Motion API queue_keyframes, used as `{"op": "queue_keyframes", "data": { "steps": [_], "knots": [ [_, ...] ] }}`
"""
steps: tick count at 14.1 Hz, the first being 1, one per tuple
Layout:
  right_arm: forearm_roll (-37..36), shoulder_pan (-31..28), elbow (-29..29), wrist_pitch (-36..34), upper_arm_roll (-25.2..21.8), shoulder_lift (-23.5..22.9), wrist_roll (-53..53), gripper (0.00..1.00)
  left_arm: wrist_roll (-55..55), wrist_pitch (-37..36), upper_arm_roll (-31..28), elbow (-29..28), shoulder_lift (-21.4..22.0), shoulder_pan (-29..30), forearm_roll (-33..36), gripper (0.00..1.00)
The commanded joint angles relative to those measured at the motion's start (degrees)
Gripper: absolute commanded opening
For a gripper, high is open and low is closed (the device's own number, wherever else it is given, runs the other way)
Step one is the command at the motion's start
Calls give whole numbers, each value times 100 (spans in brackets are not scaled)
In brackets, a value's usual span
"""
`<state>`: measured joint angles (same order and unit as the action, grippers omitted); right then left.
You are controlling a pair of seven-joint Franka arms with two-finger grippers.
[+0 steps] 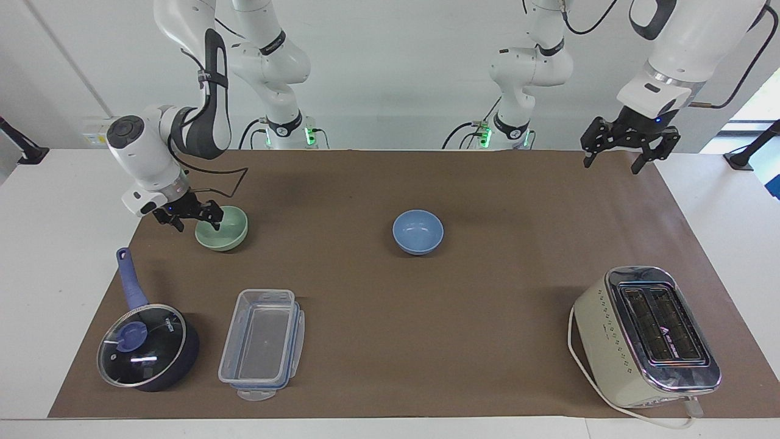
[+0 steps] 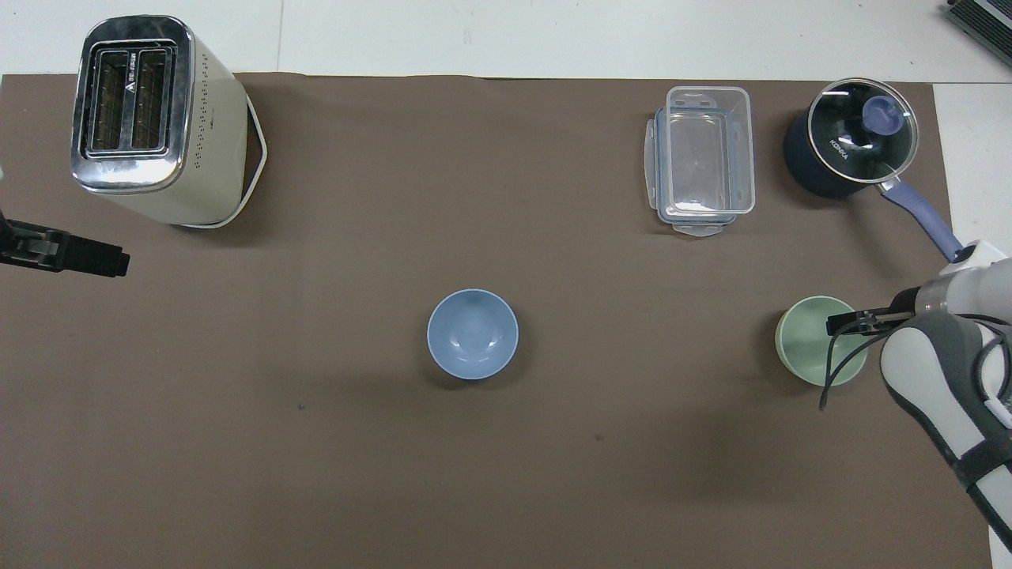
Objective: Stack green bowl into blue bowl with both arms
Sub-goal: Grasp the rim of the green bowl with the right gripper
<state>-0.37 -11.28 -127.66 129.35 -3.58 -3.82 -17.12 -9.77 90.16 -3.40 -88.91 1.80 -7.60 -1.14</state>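
At green bowl (image 1: 222, 228) rim, right pincer (image 1: 193, 222) spread

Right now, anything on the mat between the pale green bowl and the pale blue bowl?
Nothing visible. Bare brown mat lies between the pale green bowl and the pale blue bowl. The clear plastic container sits farther from the robots, off that line.

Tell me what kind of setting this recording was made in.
Most likely a robotics lab bench staged as a kitchen, not a real kitchen: two arms are bolted at a white table with a brown mat, plain walls around, and a toaster, saucepan and bowls laid out as props.
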Motion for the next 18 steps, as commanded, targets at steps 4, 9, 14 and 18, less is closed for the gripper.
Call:
{"op": "queue_keyframes", "data": {
  "steps": [4, 9, 14, 18],
  "knots": [
    [10, -146, -268, 318, 50, -66, -230, 100, -130, -270, 67, 453, -347, 75, 193, 100],
    [10, -137, -277, 301, 50, -75, -336, 24, -130, -297, 67, 304, -224, 66, 184, 100],
    [28, -146, -189, 301, 50, -136, -301, 0, -34, -727, 50, 322, -153, 84, 140, 100],
    [80, -129, 441, -583, 77, 4, -309, 0, 159, -745, 41, 286, -145, 154, -96, 100]
  ]
}}
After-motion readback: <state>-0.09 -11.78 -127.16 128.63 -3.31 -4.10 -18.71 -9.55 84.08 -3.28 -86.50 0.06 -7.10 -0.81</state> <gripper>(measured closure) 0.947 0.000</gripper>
